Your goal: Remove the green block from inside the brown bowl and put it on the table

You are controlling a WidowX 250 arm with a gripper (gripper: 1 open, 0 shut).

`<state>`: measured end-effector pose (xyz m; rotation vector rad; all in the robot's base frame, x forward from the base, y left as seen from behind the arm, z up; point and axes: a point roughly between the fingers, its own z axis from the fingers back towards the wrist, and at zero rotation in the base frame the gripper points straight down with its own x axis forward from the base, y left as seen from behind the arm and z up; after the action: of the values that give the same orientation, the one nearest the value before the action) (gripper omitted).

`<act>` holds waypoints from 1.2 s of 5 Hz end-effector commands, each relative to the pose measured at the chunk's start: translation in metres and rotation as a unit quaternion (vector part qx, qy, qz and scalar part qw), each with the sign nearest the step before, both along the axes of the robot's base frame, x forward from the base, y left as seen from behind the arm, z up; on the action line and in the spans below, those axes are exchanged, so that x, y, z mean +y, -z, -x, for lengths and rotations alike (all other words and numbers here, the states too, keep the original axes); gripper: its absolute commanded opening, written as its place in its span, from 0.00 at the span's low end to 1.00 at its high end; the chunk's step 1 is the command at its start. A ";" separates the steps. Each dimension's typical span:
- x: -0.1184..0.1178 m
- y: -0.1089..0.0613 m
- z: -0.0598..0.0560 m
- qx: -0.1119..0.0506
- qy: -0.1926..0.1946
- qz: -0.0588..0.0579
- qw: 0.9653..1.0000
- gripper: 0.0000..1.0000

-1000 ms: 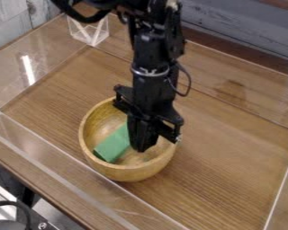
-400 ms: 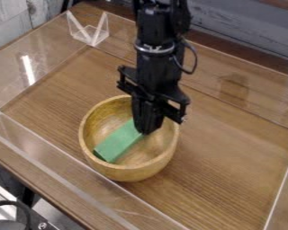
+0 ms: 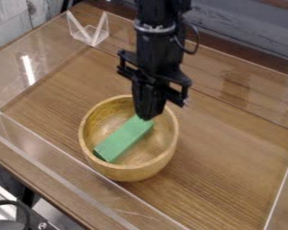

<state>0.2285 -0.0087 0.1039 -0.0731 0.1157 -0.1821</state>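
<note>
The green block (image 3: 122,141) lies slanted inside the brown bowl (image 3: 85,135). Its upper right end is down in the bowl below the fingertips of my black gripper (image 3: 147,113), and its lower left end is also down in the bowl. The gripper hangs straight down over the right half of the bowl and is shut above the block's upper end. The bowl rests on the table (image 3: 237,153) near its front middle.
Clear acrylic walls (image 3: 26,67) run around the table's edges. A small clear acrylic stand (image 3: 89,29) sits at the back left. Bare wood lies to the right of the bowl and behind it.
The gripper has risen from deep in the bowl and shifted slightly back. It no longer hides the green block's right end, so more of the block shows.
</note>
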 end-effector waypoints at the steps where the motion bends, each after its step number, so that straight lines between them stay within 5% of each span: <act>1: 0.003 -0.016 -0.009 -0.036 0.007 0.003 0.999 0.00; 2: 0.005 -0.014 -0.010 -0.040 0.018 0.007 0.999 0.00; 3: 0.006 -0.011 -0.010 -0.044 0.031 0.009 0.998 1.00; 6: 0.007 0.014 -0.005 -0.056 0.080 0.012 0.995 1.00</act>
<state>0.2288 -0.0030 0.0830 -0.0850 0.0400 -0.3504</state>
